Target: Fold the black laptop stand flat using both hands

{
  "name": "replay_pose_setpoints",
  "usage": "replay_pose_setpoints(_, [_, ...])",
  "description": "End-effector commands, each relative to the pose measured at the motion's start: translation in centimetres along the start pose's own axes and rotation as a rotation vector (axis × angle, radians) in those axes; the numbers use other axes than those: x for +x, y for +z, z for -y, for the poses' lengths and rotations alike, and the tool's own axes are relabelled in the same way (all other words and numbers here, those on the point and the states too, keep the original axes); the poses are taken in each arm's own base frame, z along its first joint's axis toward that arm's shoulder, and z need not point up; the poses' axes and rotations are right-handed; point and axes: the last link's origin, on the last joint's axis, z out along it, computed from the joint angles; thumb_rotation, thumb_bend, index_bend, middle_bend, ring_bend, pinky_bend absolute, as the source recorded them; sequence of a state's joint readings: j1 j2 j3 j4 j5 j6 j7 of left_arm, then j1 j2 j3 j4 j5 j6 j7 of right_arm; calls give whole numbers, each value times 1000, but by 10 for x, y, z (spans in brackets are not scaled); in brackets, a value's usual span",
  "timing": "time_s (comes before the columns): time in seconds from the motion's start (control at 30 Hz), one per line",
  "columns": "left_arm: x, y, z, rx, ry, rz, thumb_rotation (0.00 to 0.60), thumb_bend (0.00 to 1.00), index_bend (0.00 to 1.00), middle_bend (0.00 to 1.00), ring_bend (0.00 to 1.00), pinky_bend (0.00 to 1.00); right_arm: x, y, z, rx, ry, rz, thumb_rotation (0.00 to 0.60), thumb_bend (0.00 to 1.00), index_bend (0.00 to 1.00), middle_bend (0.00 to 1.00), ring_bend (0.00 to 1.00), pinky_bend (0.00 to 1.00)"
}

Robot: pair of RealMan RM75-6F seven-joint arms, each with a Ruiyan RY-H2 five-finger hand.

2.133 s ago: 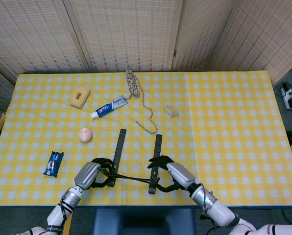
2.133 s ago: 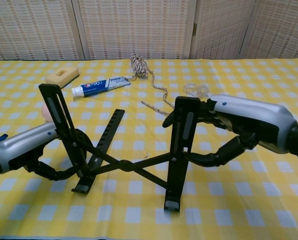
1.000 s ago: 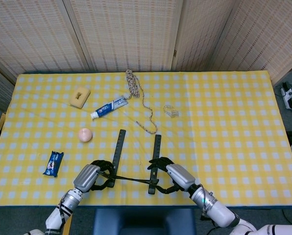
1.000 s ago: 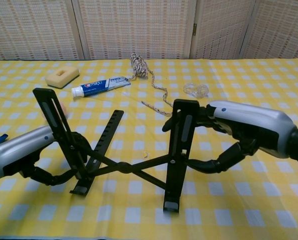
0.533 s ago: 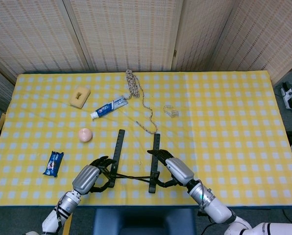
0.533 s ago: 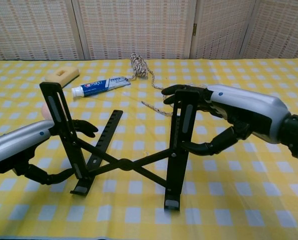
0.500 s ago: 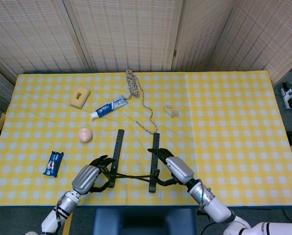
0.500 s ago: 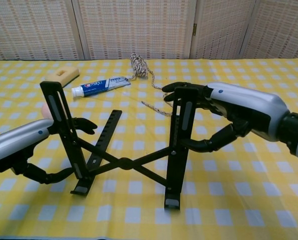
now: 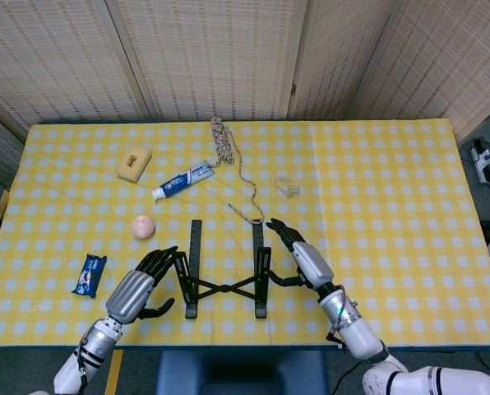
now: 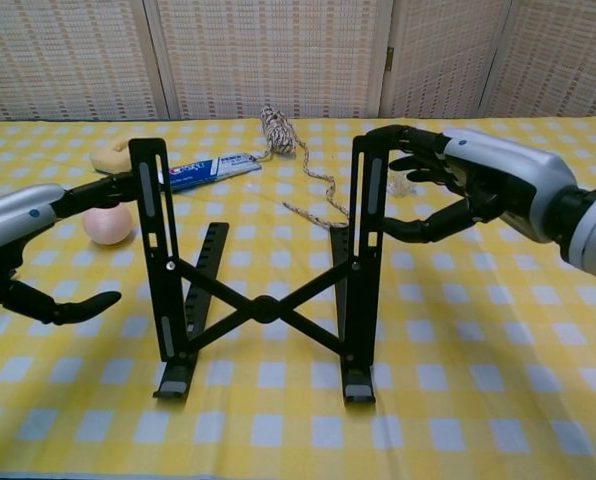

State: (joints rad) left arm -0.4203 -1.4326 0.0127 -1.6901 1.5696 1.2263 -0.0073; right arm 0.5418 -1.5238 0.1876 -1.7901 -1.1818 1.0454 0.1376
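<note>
Near the front edge of the checked table (image 9: pixel 376 247) stands the one black laptop stand (image 10: pixel 263 305), unfolded. Its two upright bars rise side by side, joined by a crossed brace, and its two long base rails run from near to far. The left hand (image 10: pixel 23 235) touches the top of the left bar with outstretched fingers, grasping nothing. The right hand (image 10: pixel 458 190) is spread beside the right bar, thumb near it, also released. Farther back lie one toothpaste tube (image 9: pixel 183 181), one rope (image 9: pixel 228 160), one sponge (image 9: pixel 134 162), one pink ball (image 9: pixel 143 226) and one blue packet (image 9: pixel 90 275).
</note>
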Motion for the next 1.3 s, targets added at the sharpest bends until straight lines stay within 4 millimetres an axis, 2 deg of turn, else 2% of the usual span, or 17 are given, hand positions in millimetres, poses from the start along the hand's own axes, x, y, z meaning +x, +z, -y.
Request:
replay_pose_setpoints(0.03, [8,2,2,2,9,-20,600,401,28,0,0,77,8,1,0,20,22,-76,600,393,0,0,0,0])
replay_pose_setpoints(0.3, [33,16,14,27,79,-84,600,400,32,0,0,67,27,-12,2,112,-2,-206,600,393,0,0,0,0])
replay_pose_setpoints(0.6, [36,46,27,23,297,-28,600,394,51,0,0,63,32,-36,-3,215,-262,-172,600,394,0,16,14,0])
replay_pose_setpoints(0.67, [35,55,28,16,336,-17,600,392,54,0,0,62,33,-38,-4,230,-335,-175,600,393,39,97,80,0])
replay_pose_setpoints(0.73, [33,64,28,2,386,-14,600,386,55,0,0,60,35,-37,-3,250,-413,-187,600,393,152,228,200,29])
replay_pose_setpoints(0.8, [30,75,28,-10,440,-13,600,374,52,0,0,55,37,-36,-3,260,-481,-188,600,393,270,337,313,122])
replay_pose_setpoints(0.9, [26,90,30,-11,525,2,600,344,29,0,0,43,37,-34,-5,254,-579,-170,600,387,395,472,438,279])
replay_pose_setpoints(1.17, [9,121,34,15,614,49,600,258,0,0,0,0,29,-25,-11,250,-774,-166,600,278,502,629,590,441])
replay_pose_setpoints(1.3, [-2,135,36,36,663,62,600,246,0,0,0,0,22,-20,-14,265,-838,-168,600,269,533,682,645,532])
